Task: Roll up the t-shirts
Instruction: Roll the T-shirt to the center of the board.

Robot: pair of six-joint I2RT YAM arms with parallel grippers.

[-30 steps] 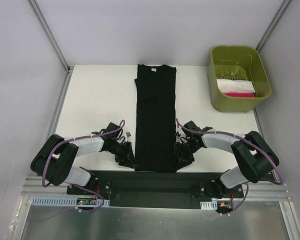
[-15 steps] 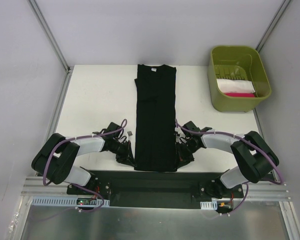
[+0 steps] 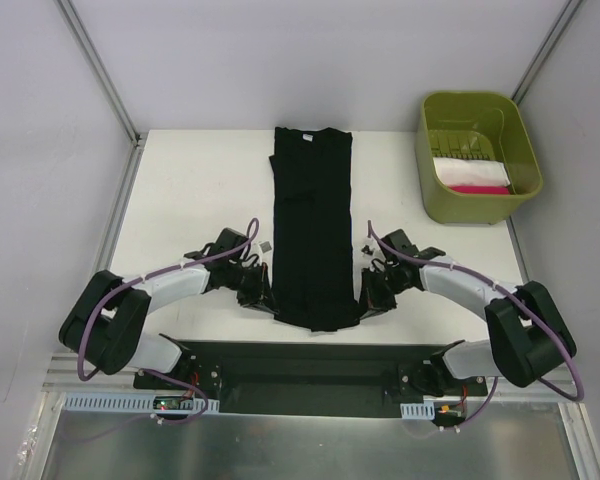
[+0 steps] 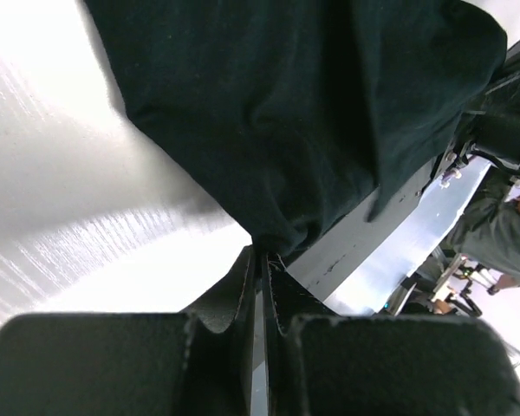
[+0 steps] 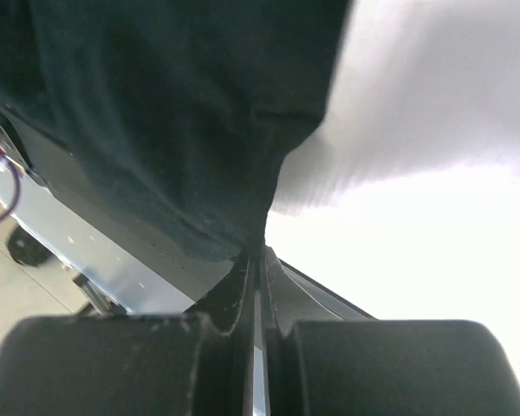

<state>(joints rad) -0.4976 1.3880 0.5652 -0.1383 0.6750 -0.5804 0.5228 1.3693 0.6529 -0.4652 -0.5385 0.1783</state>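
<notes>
Jaws on both arms are clenched on cloth. The left jaws pinch the near hem corner, at 7 o'clock, of the plain black cloth t-shirt [image 3: 312, 230]. The right jaws pinch the matching corner at 5 o'clock, and each bite is taken right at the fingertips.

That t-shirt is folded into a long narrow strip down the middle of the white surface [image 3: 200, 190]. Its collar is at 12 o'clock and its hem at 6 o'clock by the arm bases, with the near end gathered up slightly between the two grips. Well apart, at 2 o'clock, stands an olive-green plastic bin [image 3: 470, 210] with white and pink folded cloth [image 3: 470, 176] inside.

The step in hand looks like starting the roll from the hem. To do it well, both wrists should travel toward 12 o'clock together, level and at one pace, so the hem turns over square to the strip's long edges. A small, snug first turn matters most, since a loose core will sag. Such shallow bites may slip, and how many layers each holds cannot be told, so a gentle pull is wiser than a tug.
</notes>
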